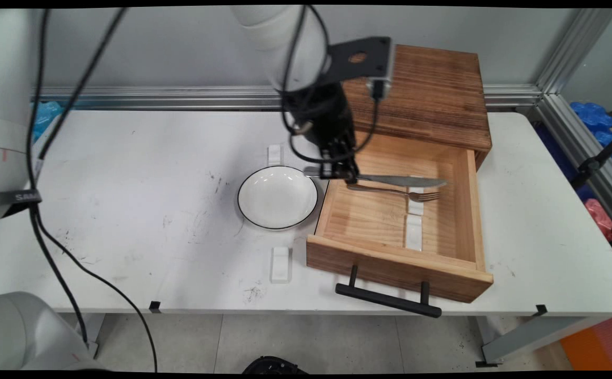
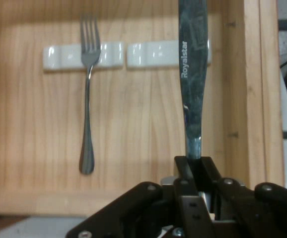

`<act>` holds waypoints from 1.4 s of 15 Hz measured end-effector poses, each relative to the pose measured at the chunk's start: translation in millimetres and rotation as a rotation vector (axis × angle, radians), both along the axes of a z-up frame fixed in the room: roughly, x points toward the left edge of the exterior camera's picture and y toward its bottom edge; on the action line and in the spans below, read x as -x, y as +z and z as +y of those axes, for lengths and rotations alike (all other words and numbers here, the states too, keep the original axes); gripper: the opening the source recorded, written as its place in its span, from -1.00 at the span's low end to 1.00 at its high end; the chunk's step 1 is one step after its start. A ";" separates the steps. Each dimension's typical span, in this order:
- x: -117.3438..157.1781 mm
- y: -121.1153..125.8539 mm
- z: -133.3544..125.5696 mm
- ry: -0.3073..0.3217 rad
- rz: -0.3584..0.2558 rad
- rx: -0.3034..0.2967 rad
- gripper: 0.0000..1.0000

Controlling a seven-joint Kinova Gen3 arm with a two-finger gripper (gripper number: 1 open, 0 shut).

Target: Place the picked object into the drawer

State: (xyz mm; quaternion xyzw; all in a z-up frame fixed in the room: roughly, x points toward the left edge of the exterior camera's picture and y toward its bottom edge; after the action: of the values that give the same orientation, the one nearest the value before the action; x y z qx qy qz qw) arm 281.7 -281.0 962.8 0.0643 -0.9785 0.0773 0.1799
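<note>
My black gripper [image 1: 340, 172] [image 2: 196, 166] is shut on the handle of a table knife [image 1: 405, 181] [image 2: 192, 74], held level above the open wooden drawer [image 1: 471, 210] [image 2: 243, 99], near its back left corner. The blade, lettered Royalstar, points toward the drawer's right side. Just in front of the knife, a fork [image 1: 395, 192] [image 2: 88, 99] lies in the drawer with its tines resting on a white cutlery rest [image 1: 416, 206] [image 2: 79, 55]. A second white rest [image 1: 413, 233] [image 2: 153, 53] lies in line with the first.
A white bowl with a dark rim [image 1: 278, 197] sits on the table left of the drawer. Small white blocks [image 1: 280, 261] [image 1: 274, 153] lie in front of and behind it. The drawer belongs to a wooden cabinet [image 1: 432, 95], and its black handle [image 1: 388, 299] juts over the table's near edge.
</note>
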 end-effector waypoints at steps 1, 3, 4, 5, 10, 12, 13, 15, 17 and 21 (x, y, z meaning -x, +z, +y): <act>7.3 -4.2 -4.0 -0.011 -0.003 0.000 -1.00; 19.3 -12.9 -11.3 -0.030 -0.008 -0.001 -1.00; 26.5 -19.1 -16.0 -0.041 -0.012 -0.003 -1.00; 31.2 -23.0 -18.9 -0.048 -0.015 -0.004 -1.00; 60.3 -56.6 -38.4 -0.083 -0.033 -0.024 -1.00; 66.3 -69.6 -43.9 -0.083 -0.042 -0.036 -1.00; 68.2 -76.4 -46.4 -0.082 -0.047 -0.043 -1.00; 70.0 -88.4 -50.1 -0.077 -0.057 -0.058 -1.00; 70.4 -97.1 -52.2 -0.071 -0.064 -0.069 -1.00; 70.3 -112.4 -55.2 -0.058 -0.074 -0.089 -1.00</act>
State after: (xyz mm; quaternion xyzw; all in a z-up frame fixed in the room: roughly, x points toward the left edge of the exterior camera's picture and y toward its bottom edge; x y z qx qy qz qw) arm 211.4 -336.2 850.3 0.0410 -0.9884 0.0310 0.1426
